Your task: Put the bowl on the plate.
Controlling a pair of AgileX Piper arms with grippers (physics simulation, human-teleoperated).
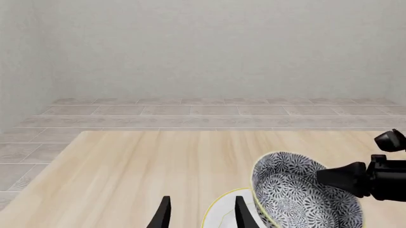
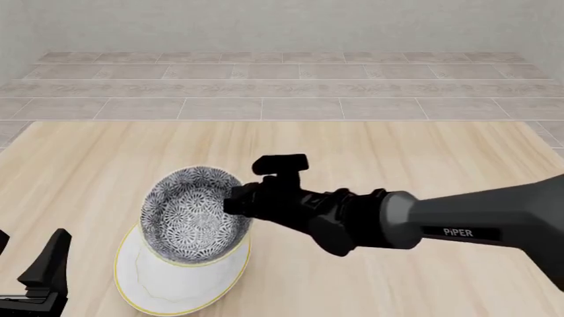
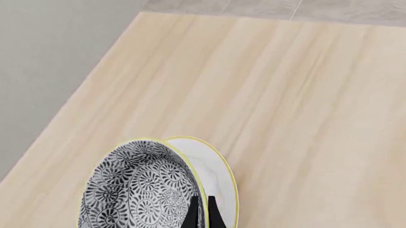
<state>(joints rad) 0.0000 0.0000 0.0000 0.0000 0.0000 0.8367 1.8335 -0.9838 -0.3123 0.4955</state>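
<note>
The bowl (image 2: 194, 214), blue-grey floral with a yellowish rim, hangs tilted over the plate (image 2: 176, 290), a white plate with a gold rim near the table's front left. My right gripper (image 2: 236, 201) is shut on the bowl's right rim. In the right wrist view its fingers (image 3: 193, 213) pinch the rim of the bowl (image 3: 140, 190), with the plate (image 3: 219, 173) just behind. Whether the bowl touches the plate I cannot tell. My left gripper (image 2: 26, 257) stands open at the front left corner. The left wrist view shows the left gripper (image 1: 201, 213) open before the plate (image 1: 222, 209) and bowl (image 1: 298, 194).
The light wooden table (image 2: 397, 152) ends at a tiled floor (image 2: 282, 86) and a grey wall beyond. The right arm (image 2: 458, 224) stretches across the table's right front half.
</note>
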